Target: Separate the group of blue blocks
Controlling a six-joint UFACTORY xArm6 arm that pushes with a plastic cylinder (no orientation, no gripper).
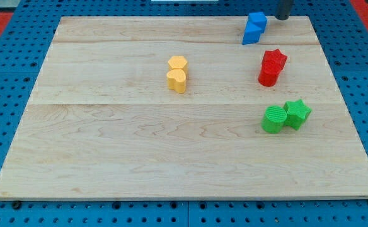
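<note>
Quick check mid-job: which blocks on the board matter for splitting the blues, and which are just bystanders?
In play:
- blue blocks, two touching, at the view's top
- my tip, just to their right

Bystanders:
- yellow pair
- red pair
- green pair

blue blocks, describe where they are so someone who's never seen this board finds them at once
On the pale wooden board, look along the view's top edge, right of centre. The pair of touching blue blocks sits there, just left of my tip. They are the only blue pieces, above the red pair.
</note>
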